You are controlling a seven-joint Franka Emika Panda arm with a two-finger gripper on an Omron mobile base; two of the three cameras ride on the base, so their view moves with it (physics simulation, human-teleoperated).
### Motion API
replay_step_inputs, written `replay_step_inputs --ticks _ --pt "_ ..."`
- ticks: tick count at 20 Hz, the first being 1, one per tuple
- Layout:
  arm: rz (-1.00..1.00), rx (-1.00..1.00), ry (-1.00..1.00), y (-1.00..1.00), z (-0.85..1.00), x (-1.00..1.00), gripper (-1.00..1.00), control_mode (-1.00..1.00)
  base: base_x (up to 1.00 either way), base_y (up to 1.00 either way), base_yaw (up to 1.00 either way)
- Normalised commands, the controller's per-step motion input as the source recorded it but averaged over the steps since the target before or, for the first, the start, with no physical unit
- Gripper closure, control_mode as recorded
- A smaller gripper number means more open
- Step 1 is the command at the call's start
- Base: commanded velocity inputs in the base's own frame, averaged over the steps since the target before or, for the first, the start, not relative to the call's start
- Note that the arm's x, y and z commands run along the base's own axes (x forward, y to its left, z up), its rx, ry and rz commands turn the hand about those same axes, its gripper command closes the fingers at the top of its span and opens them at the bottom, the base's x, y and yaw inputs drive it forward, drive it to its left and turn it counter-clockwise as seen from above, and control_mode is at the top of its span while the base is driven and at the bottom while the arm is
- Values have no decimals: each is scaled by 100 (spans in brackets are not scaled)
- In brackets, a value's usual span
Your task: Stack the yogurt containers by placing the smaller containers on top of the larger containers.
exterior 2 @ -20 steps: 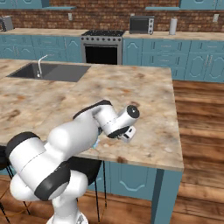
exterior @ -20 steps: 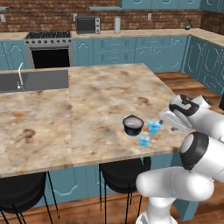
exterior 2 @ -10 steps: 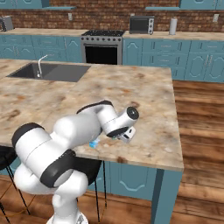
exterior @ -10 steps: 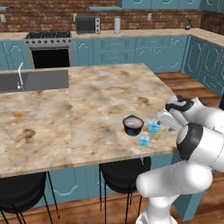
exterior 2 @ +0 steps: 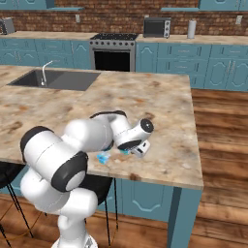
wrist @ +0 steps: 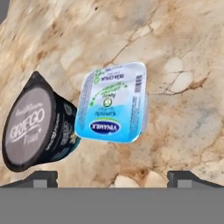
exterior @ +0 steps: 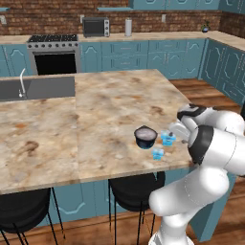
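Near the island counter's (exterior: pixel 95 119) front right corner stands the larger container, a squat dark tub (exterior: pixel 145 136) with a pale grey lid. One smaller container, a light-blue cup (exterior: pixel 167 139), sits just right of it, and a second blue cup (exterior: pixel 157 154) stands nearer the front edge. My gripper (exterior: pixel 175 131) hangs open right beside the first cup, holding nothing. In the hand view that cup (wrist: pixel 111 103) lies ahead of my dark fingertips (wrist: pixel 43 177), with the tub (wrist: pixel 35 127) touching its left side. From the right base view my arm hides the tub, and the front cup (exterior 2: pixel 103 158) peeks out.
The counter's front edge (exterior: pixel 119 173) runs just below the cups, and its right edge (exterior 2: pixel 197 145) is close. Black stools (exterior: pixel 136 184) stand under the overhang. A sink (exterior: pixel 38 88) is set in far to the left.
My hand has slid a little to the left, closer to the blue cup beside the tub. The jaws stay open and the containers have not moved.
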Motion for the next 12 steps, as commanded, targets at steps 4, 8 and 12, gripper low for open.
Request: replay_step_inputs --ticks 4,8,12 --pt "0 2 0 0 -11 25 -100 -100 0 0 0" --pt "0 5 0 0 -6 28 -100 -100 0 0 0" --pt "0 7 0 0 -8 26 -100 -100 0 0 0"
